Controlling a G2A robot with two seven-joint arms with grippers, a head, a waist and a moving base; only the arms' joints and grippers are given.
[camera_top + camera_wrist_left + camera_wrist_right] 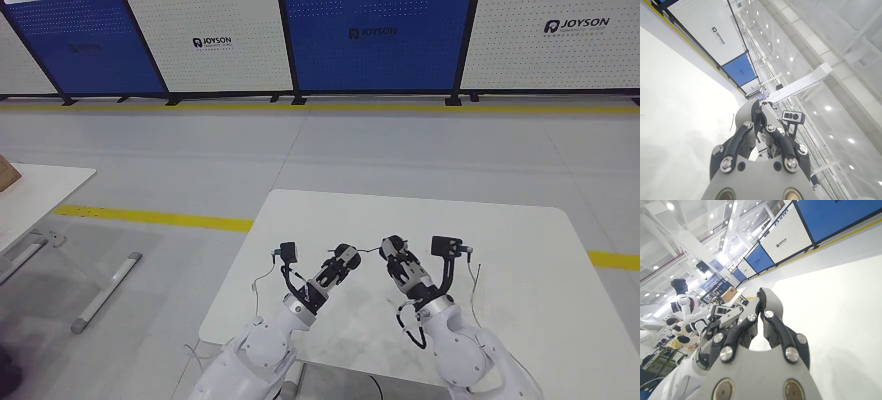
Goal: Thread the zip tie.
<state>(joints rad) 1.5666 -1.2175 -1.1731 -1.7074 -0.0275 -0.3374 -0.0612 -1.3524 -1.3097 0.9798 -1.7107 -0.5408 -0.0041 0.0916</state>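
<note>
As they face each other above the desk (520, 230), I see the left tool (759, 109) pinching the zip tie (760, 119), the right tool (760, 298) pressed together (spare tie (478, 277) at its three o'clock).

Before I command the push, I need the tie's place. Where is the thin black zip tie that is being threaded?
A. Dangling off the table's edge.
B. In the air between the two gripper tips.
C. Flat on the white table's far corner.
B: in the top view the thin black zip tie spans the gap from the left gripper, jaws shut on it, to the right gripper, above the white table.
</note>
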